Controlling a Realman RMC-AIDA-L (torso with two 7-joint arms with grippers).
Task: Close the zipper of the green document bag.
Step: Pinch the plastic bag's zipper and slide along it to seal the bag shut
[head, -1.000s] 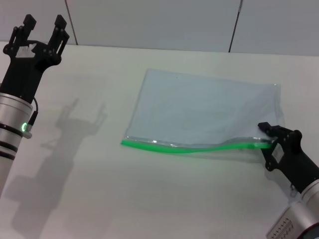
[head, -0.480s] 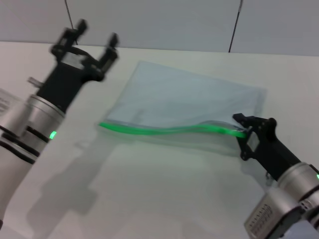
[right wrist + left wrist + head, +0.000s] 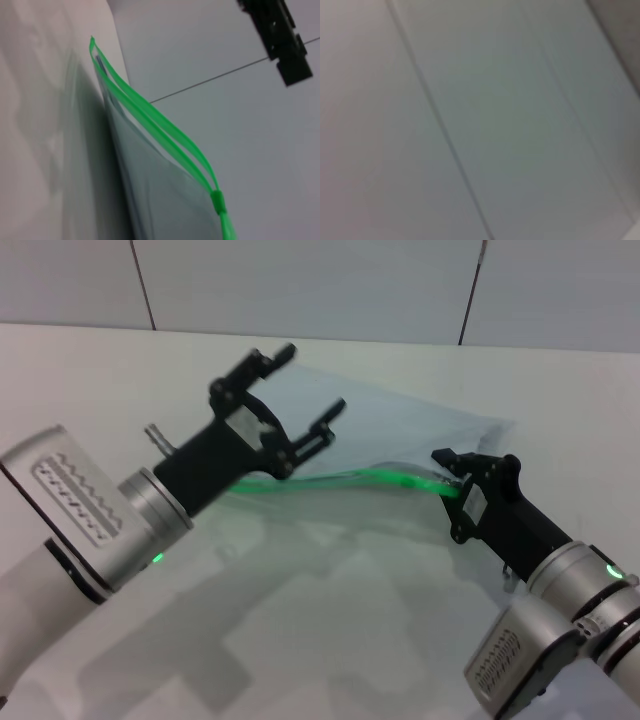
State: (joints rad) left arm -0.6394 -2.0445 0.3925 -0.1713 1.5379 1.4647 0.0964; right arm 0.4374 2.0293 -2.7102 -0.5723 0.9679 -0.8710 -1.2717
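Bag: the flat, translucent pale blue-grey plastic document bag (image 3: 400, 445) is seen lying on the white desk (image 3: 330, 640), between the 2 end effectors.
Zipper: the thin bright green plastic zipper strip (image 3: 385, 480) runs along the bag's near long edge, from beneath the left end effector to the tip of the right one.
Right end effector: the black right end effector (image 3: 452, 472) is placed at the strip's end, its tips gripping the green edge; it is pressed together.
Left end effector: the black left end effector (image 3: 300, 400) is held above the opposite end of the bag with its 2 fingers (image 3: 262, 363) spread apart and nothing pinched.
Progress: closing is judged barely begun. The 2 green lips are parted along nearly the whole strip, so almost the full length is left to be drawn shut.
Right wrist view only: the small green slider tab (image 3: 218, 200) is shown close to the right end effector, with the lips (image 3: 150, 117) gaping beyond it; in the head view the slider cannot be made out.
Left wrist view: only blurred pale surfaces are shown, with nothing identifiable.
Head view only: both arms and the bag's position between them are shown.
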